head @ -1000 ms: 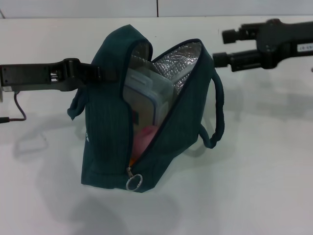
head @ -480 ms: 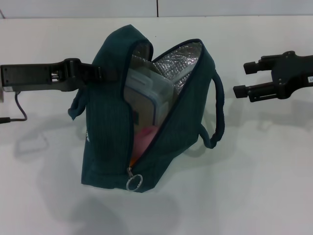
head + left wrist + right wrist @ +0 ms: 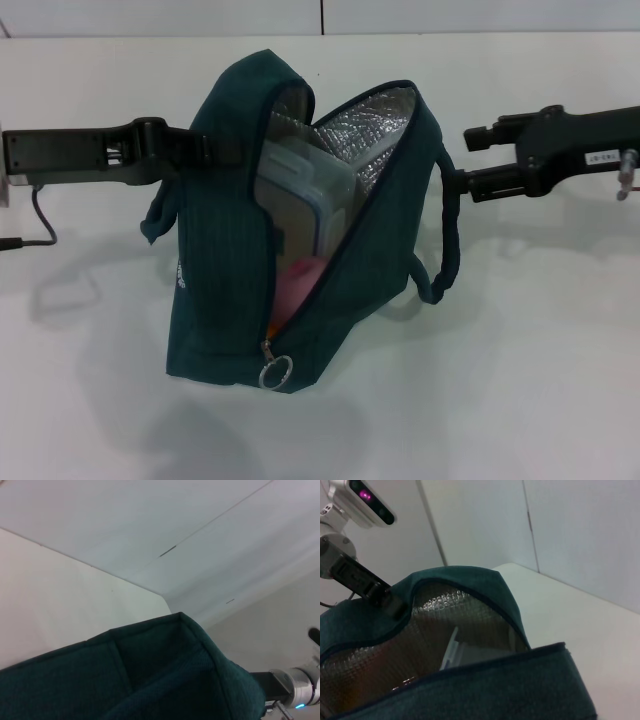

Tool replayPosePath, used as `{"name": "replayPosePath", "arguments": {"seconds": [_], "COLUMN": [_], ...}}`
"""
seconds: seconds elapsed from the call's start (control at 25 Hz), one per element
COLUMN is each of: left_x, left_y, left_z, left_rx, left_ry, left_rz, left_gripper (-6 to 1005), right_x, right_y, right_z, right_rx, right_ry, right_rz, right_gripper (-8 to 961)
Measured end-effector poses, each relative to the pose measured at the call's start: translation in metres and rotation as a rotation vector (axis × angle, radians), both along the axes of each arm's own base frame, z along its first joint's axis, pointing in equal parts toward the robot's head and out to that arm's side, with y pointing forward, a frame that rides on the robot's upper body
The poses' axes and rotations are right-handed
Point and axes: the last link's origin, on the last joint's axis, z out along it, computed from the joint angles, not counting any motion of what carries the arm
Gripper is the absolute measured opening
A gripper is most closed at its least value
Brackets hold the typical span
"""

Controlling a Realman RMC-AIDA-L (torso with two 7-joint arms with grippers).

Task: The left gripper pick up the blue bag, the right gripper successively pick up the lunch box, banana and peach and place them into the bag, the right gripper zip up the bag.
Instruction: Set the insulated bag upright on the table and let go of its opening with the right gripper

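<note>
The left hand (image 3: 205,148) is seen at the far left of the head view, pinched on the upper left edge of the blue bag (image 3: 215,290), whose fabric is gathered between its fingers. The bag is held upright on the white worktop (image 3: 520,380), mouth gaping. Inside, the lunch box (image 3: 300,195) is stood on end against the foil lining, with the peach (image 3: 298,282) wedged below it. The banana cannot be made out. The zipper ring pull (image 3: 274,372) hangs at the low front end of the opening, unzipped.

The right hand (image 3: 468,160) is positioned just beside the bag's right wall, above the right handle (image 3: 447,235), its fingers spread and empty; contact with the fabric cannot be confirmed.

The bag is judged soft and yielding, likely to sag or shift when pulled. The ring pull is small, thin and free-swinging; it is judged the proper hold for closing, with the fabric kept taut by the left hand.
</note>
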Motion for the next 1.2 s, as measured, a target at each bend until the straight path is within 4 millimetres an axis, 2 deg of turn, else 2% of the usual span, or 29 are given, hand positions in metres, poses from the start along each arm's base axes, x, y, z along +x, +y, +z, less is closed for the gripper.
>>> {"name": "replayPosePath", "arguments": {"seconds": [0.32, 0.56, 1.0, 1.2], "left_x": [0.001, 0.001, 0.001, 0.001], "left_y": [0.001, 0.001, 0.001, 0.001], "left_z": [0.0, 0.0, 0.0, 0.0], "left_rx": [0.001, 0.002, 0.003, 0.003], "left_ry": [0.001, 0.001, 0.001, 0.001], "left_rz": [-0.004, -0.004, -0.004, -0.004], "left_gripper": [33, 33, 33, 33], "right_x": [-0.004, -0.006, -0.007, -0.007], "right_y": [0.007, 0.007, 0.006, 0.006], "right_z": [-0.013, -0.014, -0.013, -0.013], "right_rx": [-0.015, -0.005, 0.006, 0.012], "right_ry": [-0.014, -0.015, -0.019, -0.028], "right_rz": [-0.01, 0.004, 0.04, 0.06], "right_gripper": [718, 661, 422, 278]}}
